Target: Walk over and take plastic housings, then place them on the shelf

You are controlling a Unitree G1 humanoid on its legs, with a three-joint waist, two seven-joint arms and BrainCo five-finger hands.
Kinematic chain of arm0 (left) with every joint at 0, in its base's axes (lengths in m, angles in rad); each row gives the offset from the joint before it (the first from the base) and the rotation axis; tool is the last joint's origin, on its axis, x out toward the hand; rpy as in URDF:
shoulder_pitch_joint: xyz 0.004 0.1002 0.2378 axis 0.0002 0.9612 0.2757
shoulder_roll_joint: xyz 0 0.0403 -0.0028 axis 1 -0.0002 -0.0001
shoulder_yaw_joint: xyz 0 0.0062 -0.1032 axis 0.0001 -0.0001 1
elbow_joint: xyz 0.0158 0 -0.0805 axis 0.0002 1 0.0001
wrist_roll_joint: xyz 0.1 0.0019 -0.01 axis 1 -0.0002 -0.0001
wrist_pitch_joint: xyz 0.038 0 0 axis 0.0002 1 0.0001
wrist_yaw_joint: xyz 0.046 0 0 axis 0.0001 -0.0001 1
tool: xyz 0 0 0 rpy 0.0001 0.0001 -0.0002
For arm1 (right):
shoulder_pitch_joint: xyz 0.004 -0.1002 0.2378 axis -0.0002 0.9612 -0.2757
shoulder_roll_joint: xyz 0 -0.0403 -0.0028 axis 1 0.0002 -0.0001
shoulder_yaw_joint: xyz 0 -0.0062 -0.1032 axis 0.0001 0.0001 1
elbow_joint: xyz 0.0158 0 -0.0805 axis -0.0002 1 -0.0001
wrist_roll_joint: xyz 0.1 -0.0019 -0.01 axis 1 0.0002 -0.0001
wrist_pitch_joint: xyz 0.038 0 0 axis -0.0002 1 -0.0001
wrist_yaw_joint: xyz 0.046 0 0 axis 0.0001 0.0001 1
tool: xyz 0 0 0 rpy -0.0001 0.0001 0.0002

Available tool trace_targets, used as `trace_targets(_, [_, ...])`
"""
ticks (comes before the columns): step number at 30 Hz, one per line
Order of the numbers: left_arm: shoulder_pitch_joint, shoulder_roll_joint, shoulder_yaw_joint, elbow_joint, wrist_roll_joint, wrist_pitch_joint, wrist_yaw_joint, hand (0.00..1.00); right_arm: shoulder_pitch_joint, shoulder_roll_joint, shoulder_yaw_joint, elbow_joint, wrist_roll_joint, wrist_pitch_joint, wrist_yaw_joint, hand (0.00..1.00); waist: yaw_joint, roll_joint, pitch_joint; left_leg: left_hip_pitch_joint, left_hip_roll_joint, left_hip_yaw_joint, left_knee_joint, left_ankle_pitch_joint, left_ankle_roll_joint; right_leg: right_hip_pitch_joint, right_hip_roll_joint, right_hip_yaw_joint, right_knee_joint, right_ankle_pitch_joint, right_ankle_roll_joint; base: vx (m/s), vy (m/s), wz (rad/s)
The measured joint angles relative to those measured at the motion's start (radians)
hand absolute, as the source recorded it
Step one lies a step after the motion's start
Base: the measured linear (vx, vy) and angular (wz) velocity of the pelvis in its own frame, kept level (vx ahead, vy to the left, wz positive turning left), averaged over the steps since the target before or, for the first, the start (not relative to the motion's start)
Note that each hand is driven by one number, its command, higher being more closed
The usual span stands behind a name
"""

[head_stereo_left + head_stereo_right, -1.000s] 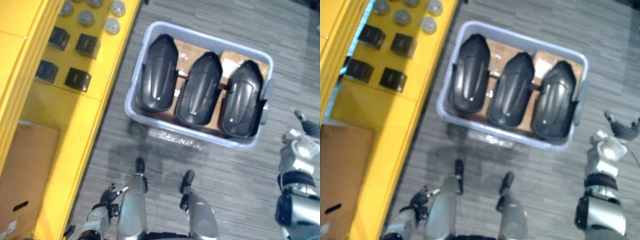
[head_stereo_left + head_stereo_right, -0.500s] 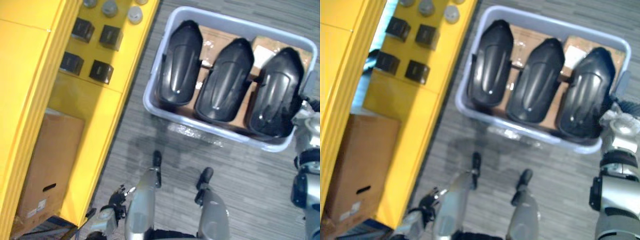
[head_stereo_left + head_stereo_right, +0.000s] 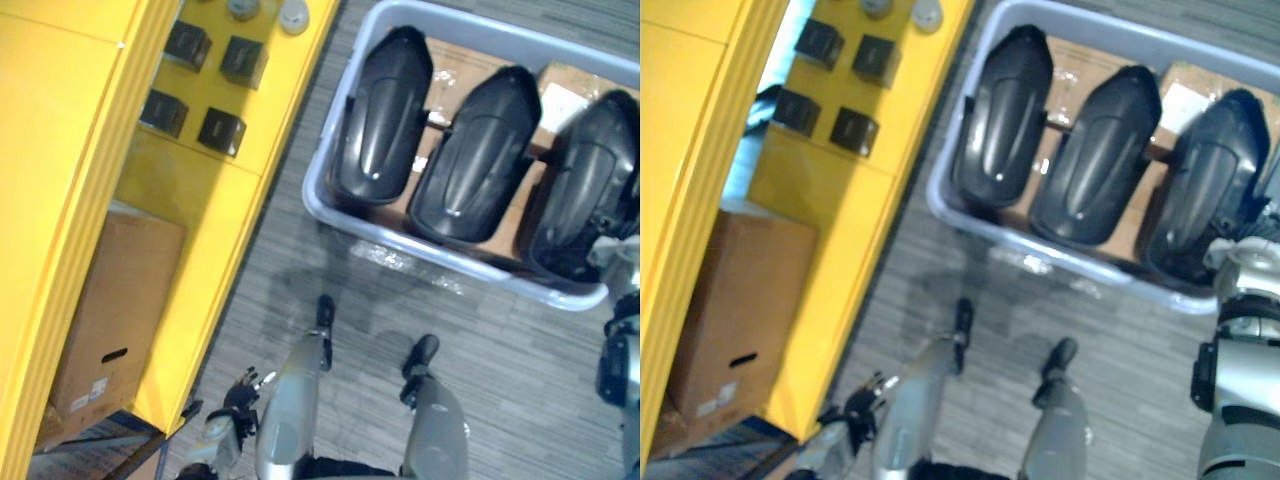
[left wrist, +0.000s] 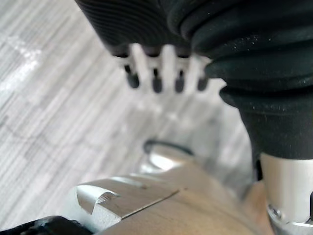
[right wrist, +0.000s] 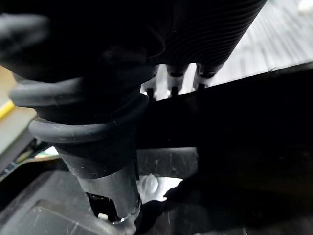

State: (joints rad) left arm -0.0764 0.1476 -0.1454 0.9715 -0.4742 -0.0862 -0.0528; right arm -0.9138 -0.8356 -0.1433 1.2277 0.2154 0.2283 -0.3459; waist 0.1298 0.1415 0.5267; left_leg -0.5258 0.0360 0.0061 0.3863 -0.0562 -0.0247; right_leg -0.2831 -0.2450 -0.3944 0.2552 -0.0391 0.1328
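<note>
Three black plastic housings lie side by side in a grey-blue bin (image 3: 440, 262) on the floor: the left one (image 3: 380, 115), the middle one (image 3: 475, 150) and the right one (image 3: 585, 180). My right hand (image 3: 617, 250) is at the bin's right end, against the right housing. In the right wrist view its dark cover (image 5: 122, 49) hangs over a black housing (image 5: 234, 127) that hides the front of the hand. My left hand (image 3: 240, 392) hangs low by my side over the carpet. Its fingers (image 4: 154, 81) are straight and hold nothing.
A yellow shelf (image 3: 200, 200) stands to the left of the bin. Small black boxes (image 3: 245, 60) and grey discs (image 3: 293, 15) sit on it. A cardboard box (image 3: 110, 300) rests on a lower level. Grey carpet (image 3: 500, 350) lies between me and the bin.
The camera has moved nearer, so bin and shelf sit further right and larger. My right hand has gone from over the floor beside the bin to the right housing.
</note>
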Motion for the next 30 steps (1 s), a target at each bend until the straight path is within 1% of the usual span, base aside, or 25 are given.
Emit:
trace_targets(5, [0.0, 0.003, -0.026, 0.0, 0.0, 0.0, 0.001, 0.0, -0.011, -0.021, 0.024, 0.01, -0.15, 0.05, -0.012, 1.0, 0.002, 0.009, 0.0, 0.002, 0.005, -0.004, -0.014, 0.012, -0.007, -0.015, 0.0, -0.002, 0.029, -0.016, -0.007, 0.0, 0.0, 0.0])
trace_targets(9, [0.003, 0.002, -0.027, 0.0, -0.001, -0.002, 0.001, 0.0, -0.012, -0.02, 0.046, 0.012, -0.239, 0.08, -0.054, 1.0, 0.003, 0.011, -0.002, 0.012, 0.007, -0.008, -0.033, 0.025, -0.012, -0.014, 0.001, -0.006, 0.034, -0.02, -0.01, 0.0, -0.011, 0.02])
trace_targets(16, [0.014, 0.004, -0.026, -0.01, -0.001, -0.007, 0.001, 0.0, -0.015, -0.003, 0.078, -0.001, -0.336, 0.085, -0.104, 1.0, 0.005, 0.012, -0.002, 0.031, 0.01, -0.006, -0.03, 0.025, -0.013, 0.008, 0.003, -0.006, 0.031, -0.019, -0.009, 0.0, 0.0, 0.0])
trace_targets(18, [0.023, 0.008, -0.024, -0.017, -0.001, -0.007, 0.001, 0.0, -0.014, -0.003, 0.094, -0.037, -0.354, 0.086, -0.116, 1.0, 0.003, 0.011, -0.002, 0.038, 0.012, -0.001, -0.03, 0.025, -0.013, 0.014, 0.005, -0.002, 0.028, -0.018, -0.008, -0.02, 0.006, -0.05])
trace_targets(20, [0.039, 0.011, -0.021, -0.029, -0.001, -0.006, 0.001, 0.0, -0.003, -0.003, 0.128, -0.118, -0.39, 0.082, -0.129, 1.0, -0.006, 0.008, -0.002, 0.041, 0.022, 0.001, -0.029, 0.025, -0.013, 0.022, 0.019, 0.001, 0.009, -0.007, -0.01, -0.02, -0.01, -0.1])
trace_targets(22, [0.042, 0.011, -0.013, -0.032, -0.001, -0.005, 0.002, 0.0, 0.01, -0.003, 0.13, -0.166, -0.395, 0.08, -0.144, 1.0, -0.008, 0.003, -0.001, 0.057, 0.027, 0.005, -0.032, 0.025, -0.013, 0.039, 0.024, 0.007, 0.0, -0.004, -0.009, 0.0, -0.017, -0.12])
trace_targets(23, [0.054, 0.013, -0.002, -0.049, -0.001, -0.004, 0.003, 0.0, 0.027, 0.003, 0.13, -0.212, -0.396, 0.07, -0.159, 1.0, -0.008, -0.01, -0.003, 0.074, 0.03, 0.013, -0.039, 0.024, -0.013, 0.047, 0.025, 0.012, -0.003, -0.004, -0.009, 0.01, -0.014, -0.12])
trace_targets(24, [0.063, 0.014, 0.008, -0.053, -0.001, -0.005, 0.003, 0.0, 0.037, 0.006, 0.13, -0.235, -0.397, 0.062, -0.163, 1.0, -0.008, -0.018, -0.006, 0.08, 0.031, 0.016, -0.042, 0.024, -0.014, 0.05, 0.026, 0.014, -0.005, -0.004, -0.009, 0.01, -0.015, -0.16])
trace_targets(25, [0.073, 0.016, 0.019, -0.06, -0.004, -0.008, 0.003, 0.0, 0.054, 0.012, 0.131, -0.269, -0.408, 0.051, -0.175, 1.0, -0.009, -0.033, -0.009, 0.092, 0.034, 0.025, -0.047, 0.024, -0.014, 0.057, 0.028, 0.018, -0.009, -0.003, -0.01, 0.02, -0.012, -0.16])
trace_targets(26, [0.083, 0.029, 0.028, -0.065, -0.03, -0.007, 0.002, 0.0, 0.086, 0.026, 0.131, -0.324, -0.429, 0.031, -0.195, 1.0, -0.01, -0.063, -0.012, 0.112, 0.04, 0.03, -0.054, 0.023, -0.016, 0.074, 0.034, 0.024, -0.02, -0.001, -0.012, 0.03, -0.02, -0.16])
trace_targets(27, [0.092, 0.039, 0.037, -0.068, -0.038, -0.007, 0.002, 0.0, 0.106, 0.036, 0.131, -0.351, -0.433, 0.019, -0.205, 1.0, -0.01, -0.085, -0.023, 0.117, 0.043, 0.032, -0.063, 0.024, -0.018, 0.077, 0.038, 0.025, -0.029, 0.001, -0.013, 0.03, -0.022, -0.12])
trace_targets(28, [0.1, 0.043, 0.045, -0.073, -0.041, -0.007, 0.001, 0.0, 0.117, 0.042, 0.131, -0.366, -0.435, 0.011, -0.212, 1.0, -0.01, -0.099, -0.03, 0.119, 0.044, 0.033, -0.068, 0.025, -0.02, 0.079, 0.04, 0.026, -0.033, 0.003, -0.015, 0.04, -0.025, -0.04])
trace_targets(30, [0.118, 0.045, 0.071, -0.095, -0.071, -0.01, 0.003, 0.0, 0.165, 0.051, 0.125, -0.425, -0.437, -0.014, -0.254, 1.0, -0.011, -0.134, -0.034, 0.158, 0.044, 0.034, -0.084, 0.025, -0.021, 0.124, 0.044, 0.025, -0.06, 0.009, -0.013, 0.05, -0.012, 0.01])
